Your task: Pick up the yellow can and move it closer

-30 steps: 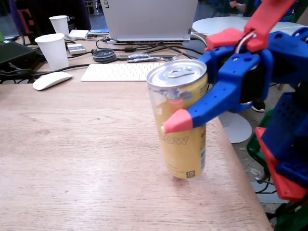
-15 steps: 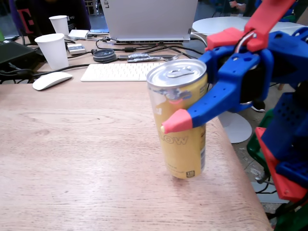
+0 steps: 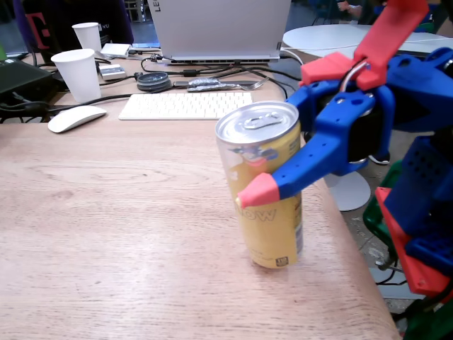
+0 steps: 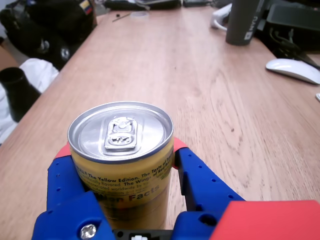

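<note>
The yellow can (image 3: 272, 227) is a slim drink can with a silver top and pull tab. It stands slightly tilted near the right edge of the wooden table (image 3: 113, 234). I cannot tell whether its base touches the wood. My blue gripper (image 3: 260, 180) with red fingertips (image 3: 256, 193) is shut on the can's upper half, reaching in from the right. The far finger is hidden behind the can. In the wrist view the can (image 4: 125, 175) sits between both blue fingers (image 4: 200, 180), with my gripper (image 4: 120, 150) closed around it.
At the back of the table are two white paper cups (image 3: 79, 74), a white mouse (image 3: 74, 118), a white keyboard (image 3: 185, 105) and a laptop (image 3: 219, 28) with cables. The table's right edge (image 3: 361, 262) runs just beside the can. Bare wood lies to the left and front.
</note>
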